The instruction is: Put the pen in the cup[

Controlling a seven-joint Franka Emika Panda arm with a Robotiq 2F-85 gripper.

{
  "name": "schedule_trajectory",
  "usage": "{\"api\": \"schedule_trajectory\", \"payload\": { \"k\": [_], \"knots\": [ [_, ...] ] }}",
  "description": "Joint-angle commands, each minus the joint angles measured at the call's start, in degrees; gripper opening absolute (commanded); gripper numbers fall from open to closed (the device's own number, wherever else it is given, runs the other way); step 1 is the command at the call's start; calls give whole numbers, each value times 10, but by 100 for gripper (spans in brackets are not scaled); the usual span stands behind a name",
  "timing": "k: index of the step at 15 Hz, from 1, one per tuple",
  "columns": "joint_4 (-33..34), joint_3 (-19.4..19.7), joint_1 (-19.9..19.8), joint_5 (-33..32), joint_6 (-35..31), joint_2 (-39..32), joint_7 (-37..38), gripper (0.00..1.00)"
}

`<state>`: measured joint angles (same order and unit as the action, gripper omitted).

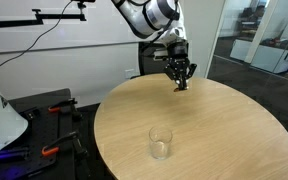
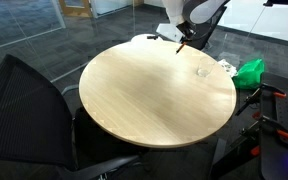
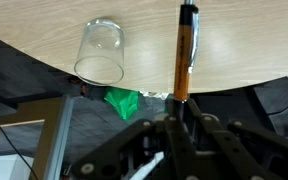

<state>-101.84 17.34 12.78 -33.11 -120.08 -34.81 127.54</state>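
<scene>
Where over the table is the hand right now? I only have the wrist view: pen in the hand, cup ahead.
Observer: In an exterior view the hand hangs low over one edge of the round table.
Operator: And the cup, relative to that?
Observer: The cup stands upright near the same edge, with bare tabletop between it and the hand.
Operator: Anything beside the table I should mind while carrying the pen over?
Observer: A black chair sits at the table's side, away from both hand and cup.
</scene>
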Motion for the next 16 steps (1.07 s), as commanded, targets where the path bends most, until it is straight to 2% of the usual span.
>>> {"api": "schedule_trajectory", "payload": {
  "k": [1, 7, 8, 10, 14, 15, 16],
  "knots": [
    [17, 1, 9, -35, 60, -9, 112, 3],
    [21, -22, 13, -85, 214, -10, 261, 3],
    [42, 81, 94, -35, 224, -31, 221, 3],
    [42, 85, 100, -47, 277, -36, 219, 3],
    [36, 72, 95, -62, 313, -48, 198, 3],
    [42, 7, 43, -93, 332, -41, 206, 3],
    [45, -4, 35, -100, 336, -49, 203, 3]
  ]
}}
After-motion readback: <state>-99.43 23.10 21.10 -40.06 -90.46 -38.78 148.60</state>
